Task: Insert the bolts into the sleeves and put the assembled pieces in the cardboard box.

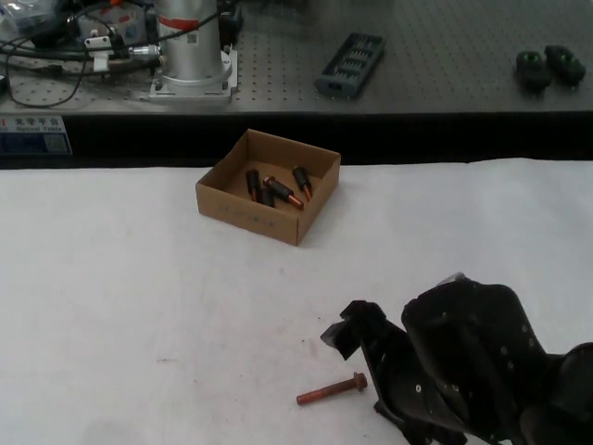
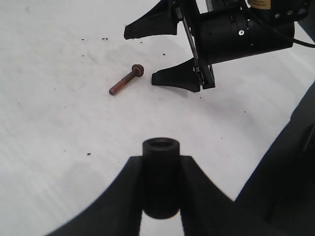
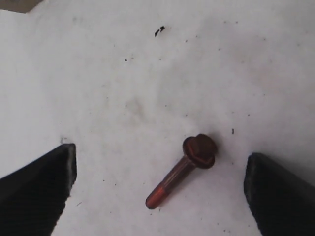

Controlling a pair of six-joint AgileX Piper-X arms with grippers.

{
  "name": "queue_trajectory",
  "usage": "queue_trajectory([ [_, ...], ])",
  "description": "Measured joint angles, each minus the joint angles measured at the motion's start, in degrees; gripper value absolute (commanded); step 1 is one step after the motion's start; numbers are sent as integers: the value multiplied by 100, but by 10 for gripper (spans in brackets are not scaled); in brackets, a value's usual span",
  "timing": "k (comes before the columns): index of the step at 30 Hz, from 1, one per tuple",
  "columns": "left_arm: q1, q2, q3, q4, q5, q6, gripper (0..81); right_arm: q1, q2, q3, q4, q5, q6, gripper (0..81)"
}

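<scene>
One copper-coloured flanged metal bolt (image 1: 332, 388) lies flat and untouched on the white tabletop (image 1: 139, 297), at the lower centre of the high view. The right gripper (image 3: 160, 164) hangs over it with its black fingers spread wide, one on either side of the bolt, holding nothing. The left gripper (image 2: 161, 164) is closed on a short black cylindrical sleeve (image 2: 160, 184), its open bore showing. The open brown cardboard box (image 1: 222, 199), at upper centre, contains several assembled pieces (image 1: 283, 190).
</scene>
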Motion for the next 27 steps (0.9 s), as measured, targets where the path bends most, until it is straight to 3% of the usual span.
queue_trajectory([
  [3,0,0,0,25,0,0,7,-1,16,0,-12,35,0,721],
  [10,0,0,0,25,0,0,7,-1,490,0,-358,73,20,490],
  [27,0,0,0,25,0,0,7,-46,1016,-721,-683,-14,58,486],
])
